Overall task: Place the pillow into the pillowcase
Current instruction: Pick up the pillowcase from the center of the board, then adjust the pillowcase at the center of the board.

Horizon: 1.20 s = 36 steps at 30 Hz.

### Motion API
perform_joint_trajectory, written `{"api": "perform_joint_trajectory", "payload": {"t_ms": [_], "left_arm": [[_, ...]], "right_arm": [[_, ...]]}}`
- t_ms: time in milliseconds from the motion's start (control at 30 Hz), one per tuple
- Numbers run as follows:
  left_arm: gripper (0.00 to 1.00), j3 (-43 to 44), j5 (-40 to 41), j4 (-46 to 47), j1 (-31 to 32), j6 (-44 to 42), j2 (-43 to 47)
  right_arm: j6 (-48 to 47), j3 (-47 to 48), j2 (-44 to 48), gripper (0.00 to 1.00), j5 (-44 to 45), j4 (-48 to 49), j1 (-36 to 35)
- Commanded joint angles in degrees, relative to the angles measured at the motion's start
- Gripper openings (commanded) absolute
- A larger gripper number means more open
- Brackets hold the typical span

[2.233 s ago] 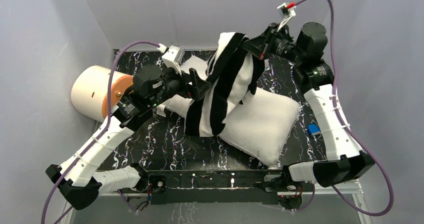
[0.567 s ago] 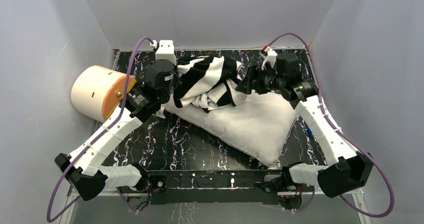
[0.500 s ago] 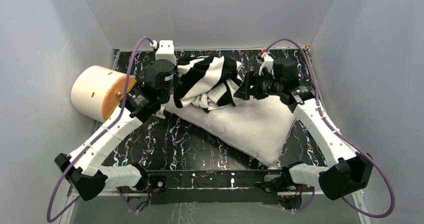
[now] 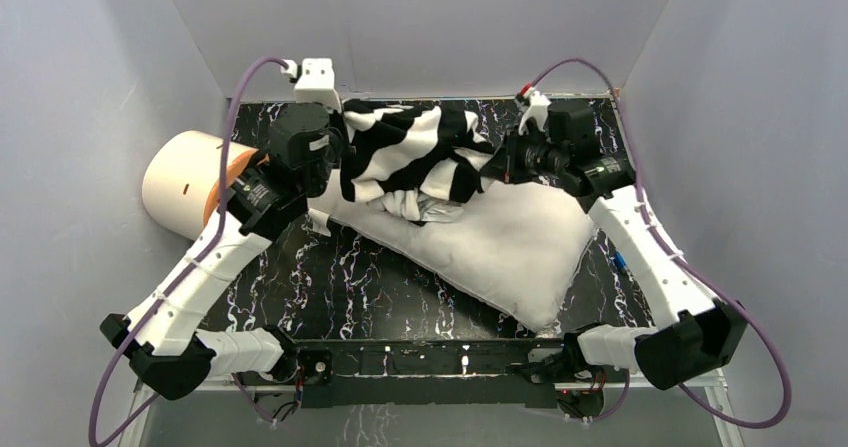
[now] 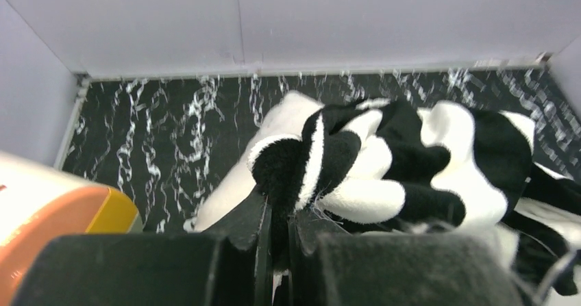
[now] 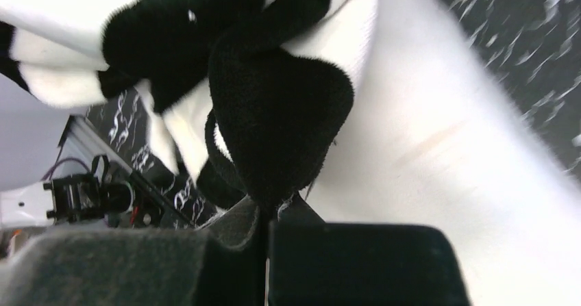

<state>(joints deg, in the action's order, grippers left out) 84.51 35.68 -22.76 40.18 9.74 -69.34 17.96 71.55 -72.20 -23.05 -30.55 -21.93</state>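
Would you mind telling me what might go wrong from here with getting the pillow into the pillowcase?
1. The pillowcase is held bunched between both grippers over the pillow, with no mouth visible; pulling may just drag it across the top.
2. The left gripper and right gripper each pinch only a small fold, which might slip out.
3. The left arm works close to the cream cylinder and could knock it.

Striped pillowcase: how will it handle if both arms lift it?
Likely floppy: the pillowcase bunches in folds between the left gripper and right gripper. Probably sags mid-span. Plush nap looks grippy, so slipping seems unlikely.
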Motion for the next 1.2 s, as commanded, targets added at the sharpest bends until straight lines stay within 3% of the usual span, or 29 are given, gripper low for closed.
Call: {"api": "perform_joint_trajectory", "payload": {"t_ms": [0, 200, 333, 467, 667, 767, 1000, 1067, 1133, 1167], "left_arm": [[0.0, 8.75, 3.75, 1.11, -0.37, -4.6, 3.95], [0.0, 15.44, 6.49, 6.13, -0.37, -11.92, 7.34], [0.0, 16.89, 10.41, 11.15, -0.38, -16.48, 7.99], [0.0, 12.43, 12.41, 13.98, -0.37, -18.16, 7.02], [0.0, 2.58, 14.3, 14.34, -0.6, -14.47, 0.86], [0.0, 3.52, 9.12, 11.39, -3.28, -9.22, -3.88], [0.0, 14.66, -19.99, 1.61, -18.82, 4.88, -20.84], [0.13, 20.05, -26.17, -2.13, -20.03, 4.67, -25.35], [0.46, 24.19, -30.2, -6.12, -20.12, 3.71, -27.93], [0.56, 24.88, -31.39, -7.84, -20.11, 3.44, -28.07]], "right_arm": [[-2.82, 14.15, 7.39, 0.0, 8.26, -4.92, -0.19], [-2.54, 25.99, 13.9, 0.0, 11.98, -6.4, -0.19], [-2.85, 30.0, 13.57, 0.0, 12.5, -7.34, -0.21], [-4.01, 30.65, 10.55, 0.0, 13.96, -10.98, -0.21], [-5.31, 22.68, 8.44, 0.0, 14.04, -12.43, -0.17], [-6.08, 18.82, 7.79, 0.0, 15.97, -12.3, -0.19], [-6.02, 12.46, 5.99, 0.0, 16.5, -7.61, -0.19], [-5.88, 11.52, 5.12, 0.0, 16.86, -6.89, -0.19], [-5.6, 10.68, 4.4, 0.0, 17.78, -6.49, -0.16], [-5.52, 10.23, 4.28, 0.0, 18.12, -6.13, -0.14]]}}
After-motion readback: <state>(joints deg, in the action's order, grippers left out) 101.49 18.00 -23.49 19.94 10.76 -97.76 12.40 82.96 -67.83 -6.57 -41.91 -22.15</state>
